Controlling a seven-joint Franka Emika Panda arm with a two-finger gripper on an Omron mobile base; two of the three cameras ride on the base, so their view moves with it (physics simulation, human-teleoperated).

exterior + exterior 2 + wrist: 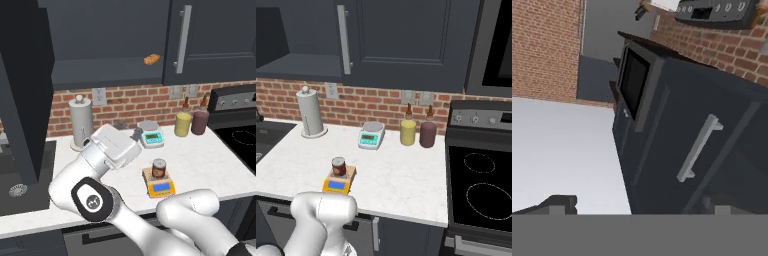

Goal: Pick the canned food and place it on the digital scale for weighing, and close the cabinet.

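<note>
one orange-brown food piece (152, 59) sits inside the cabinet (100, 45).

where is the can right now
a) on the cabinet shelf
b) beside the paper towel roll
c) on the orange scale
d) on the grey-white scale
c: the can stands upright on the plate of the orange scale, near the front of the counter, in both base views.

Both base views look forward and down over the white counter (210, 160) at middling range, from left and right behind the arm, sharing the digital scale (158, 182), brick wall (381, 107) and cabinet (401, 40). The hand view, rolled, faces a cabinet door close up.
</note>
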